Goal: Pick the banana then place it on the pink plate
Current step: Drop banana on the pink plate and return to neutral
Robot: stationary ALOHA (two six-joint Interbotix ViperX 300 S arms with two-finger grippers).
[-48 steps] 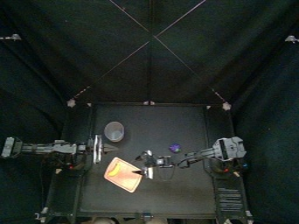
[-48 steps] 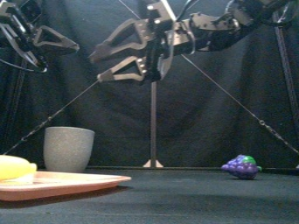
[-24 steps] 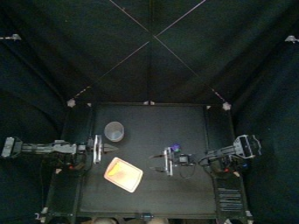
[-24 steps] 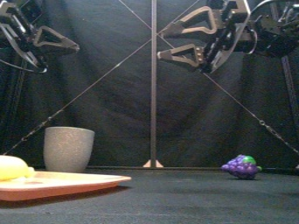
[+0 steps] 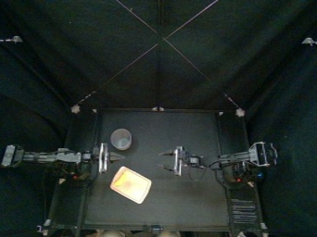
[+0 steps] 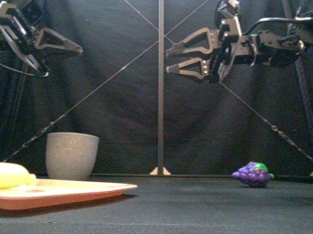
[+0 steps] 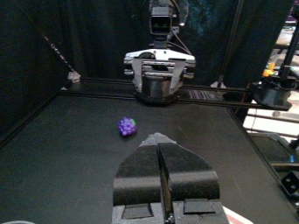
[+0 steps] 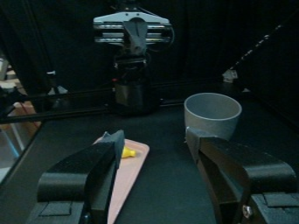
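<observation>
The yellow banana (image 6: pixel 13 175) lies on the pink plate (image 6: pixel 73 192) at the table's front left; the right wrist view shows the banana (image 8: pixel 128 153) on the plate (image 8: pixel 131 164) too. My right gripper (image 6: pixel 184 55) hangs open and empty, high above the table's middle, to the right of the plate (image 5: pixel 132 185). In its own view the right gripper (image 8: pixel 155 140) has jaws wide apart. My left gripper (image 7: pixel 159 140) is shut on nothing. It rests at the left edge (image 5: pixel 93 159), raised off the table.
A tall grey cup (image 6: pixel 72 155) stands behind the plate at the left. A purple bunch of grapes (image 6: pixel 252 173) lies on the table toward the right, also in the left wrist view (image 7: pixel 128 127).
My right arm has drawn back to the right, from above the plate to the table's middle, its gripper staying open. The left arm has not moved.
</observation>
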